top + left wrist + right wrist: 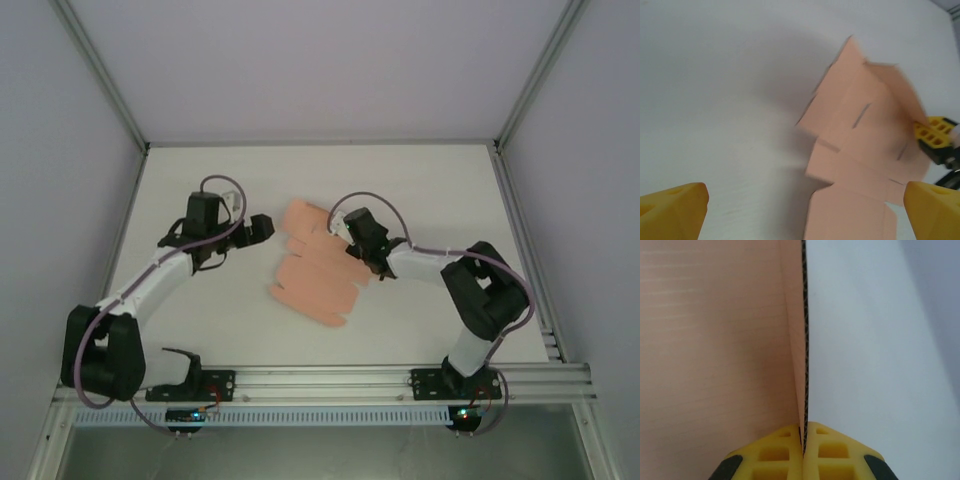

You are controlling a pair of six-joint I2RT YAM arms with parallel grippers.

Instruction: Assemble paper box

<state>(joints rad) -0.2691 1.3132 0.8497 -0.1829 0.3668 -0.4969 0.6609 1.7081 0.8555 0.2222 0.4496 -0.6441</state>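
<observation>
Pink box (312, 275), a mostly flat sheet, lies with long axis far-to-near. Right gripper (803, 432) is clamped on its right edge, perhaps a raised flap; left gripper (262, 228), jaws apart and empty, stands just left of it.

Left end effector (805, 207) gapes wide before the pink paper box (860, 130), right end effector (935, 136) touching its right edge.

A: We get soft, even light; the white surface (430, 190) reads bright and flat.
B: In our left wrist view the paper box (860, 130) blurs toward two o'clock and throws a faint grey shadow toward nine.
A: Our right wrist view shows its card edge crisp, up toward twelve.
</observation>
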